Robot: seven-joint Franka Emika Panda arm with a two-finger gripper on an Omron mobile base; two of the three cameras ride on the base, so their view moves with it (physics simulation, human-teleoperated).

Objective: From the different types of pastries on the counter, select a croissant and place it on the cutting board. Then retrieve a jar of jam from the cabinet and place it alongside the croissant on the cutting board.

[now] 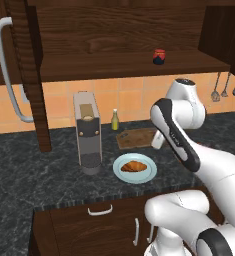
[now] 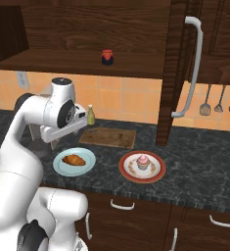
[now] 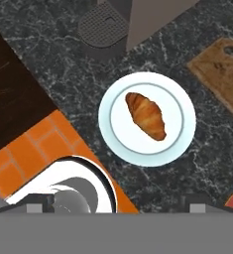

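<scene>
The golden-brown croissant (image 1: pixel 134 166) (image 2: pixel 74 160) (image 3: pixel 146 115) lies on a round light-blue plate (image 1: pixel 148 175) (image 3: pixel 113 145) on the dark marbled counter (image 1: pixel 39 170). Just behind the plate is the bare wooden cutting board (image 1: pixel 135 137) (image 2: pixel 108 137) (image 3: pixel 222 74). A pale pastry (image 2: pixel 143 161) sits on a red plate (image 2: pixel 126 169) to the right. The dark jar of jam (image 1: pixel 159 56) (image 2: pixel 106 57) with its red lid stands on the open cabinet's shelf (image 1: pixel 114 67). My gripper (image 3: pixel 115 207) hovers well above the croissant's plate, open, holding nothing.
A grey coffee machine (image 1: pixel 87 132) stands left of the plate, and a slim yellow-green bottle (image 1: pixel 115 120) (image 2: pixel 91 115) stands behind the board. The cabinet door (image 2: pixel 177 73) hangs open with its long grey handle (image 2: pixel 192 63). Utensils (image 2: pixel 219 100) hang on the tiled wall.
</scene>
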